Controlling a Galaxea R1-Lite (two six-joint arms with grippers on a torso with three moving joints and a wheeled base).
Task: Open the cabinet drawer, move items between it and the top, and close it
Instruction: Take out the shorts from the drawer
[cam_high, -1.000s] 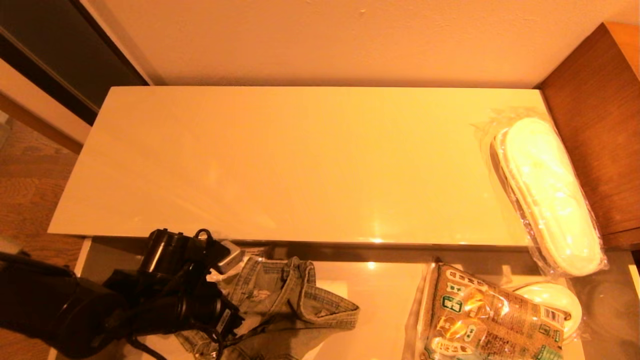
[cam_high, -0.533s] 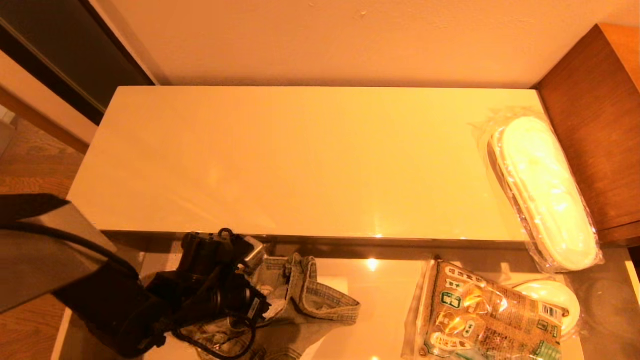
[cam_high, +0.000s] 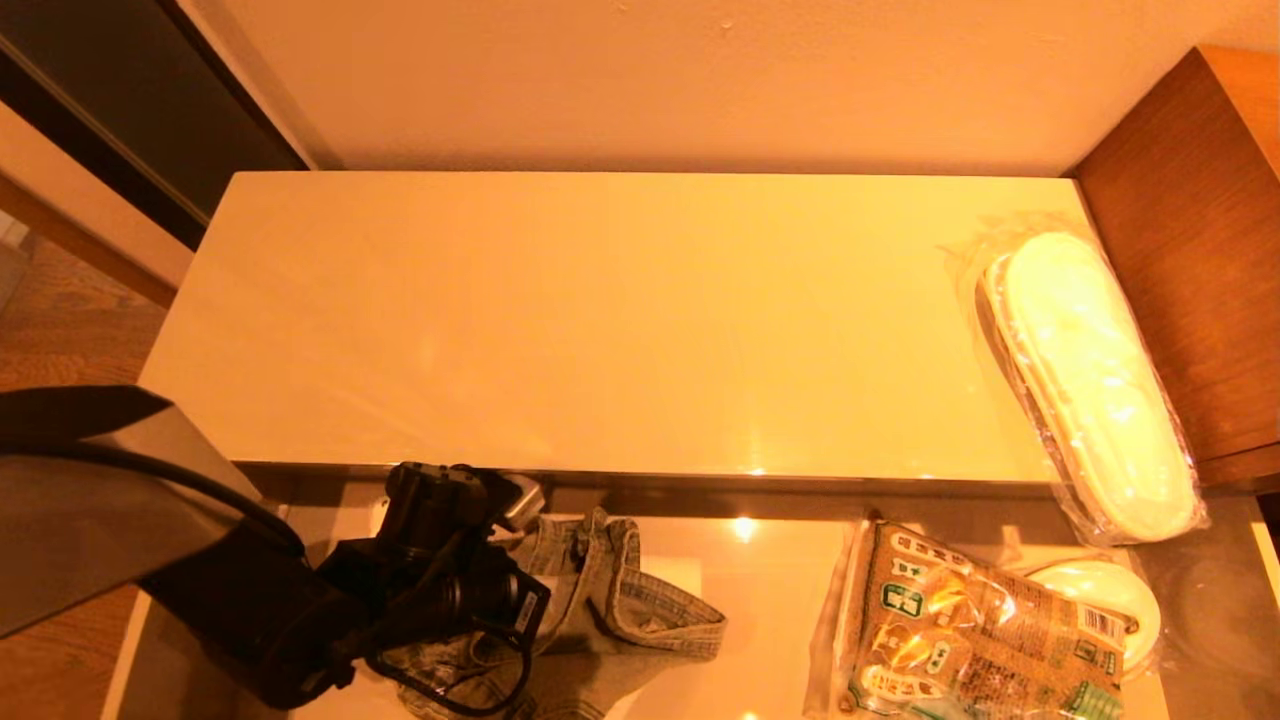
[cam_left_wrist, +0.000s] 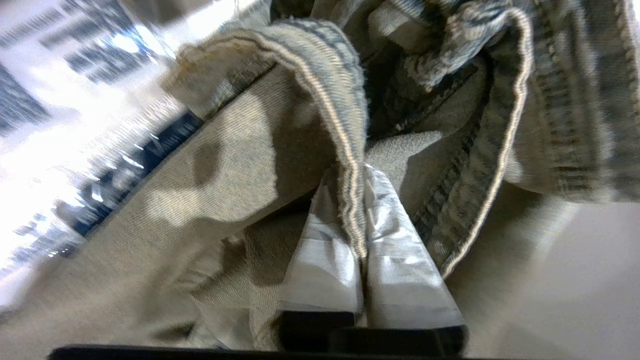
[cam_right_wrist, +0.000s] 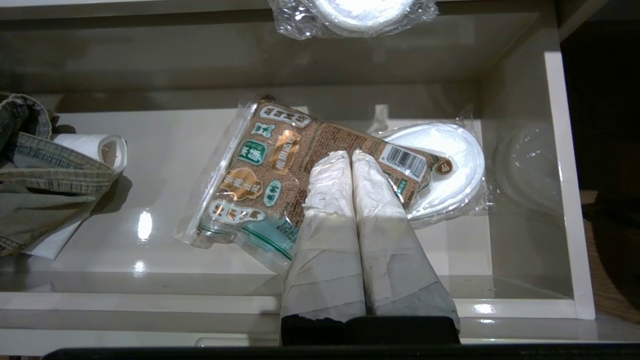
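The cabinet's glossy top (cam_high: 600, 320) carries the wrapped white slippers (cam_high: 1090, 390) at its right end, overhanging the front edge. Below it the drawer (cam_high: 780, 590) stands pulled out. The faded denim garment (cam_high: 620, 610) lies crumpled in its left part. My left gripper (cam_high: 505, 505) reaches down into the drawer and is shut on a stitched fold of the denim garment (cam_left_wrist: 280, 150), the hem pinched between the taped fingers (cam_left_wrist: 325, 250). My right gripper (cam_right_wrist: 350, 156) is shut and empty, hanging above the drawer (cam_right_wrist: 560, 175) over the food bag; it is outside the head view.
A brown printed food bag (cam_high: 960, 630) lies in the drawer's right part on a wrapped white pack (cam_high: 1110, 590). A white pack with black print (cam_left_wrist: 60, 100) lies beside the garment. A taller brown wooden unit (cam_high: 1190, 230) adjoins the cabinet's right end; the wall runs behind.
My left arm has moved right and deeper into the drawer, onto the garment. Its fingers have closed on a denim fold, and the cloth has bunched slightly. The right arm has not moved.
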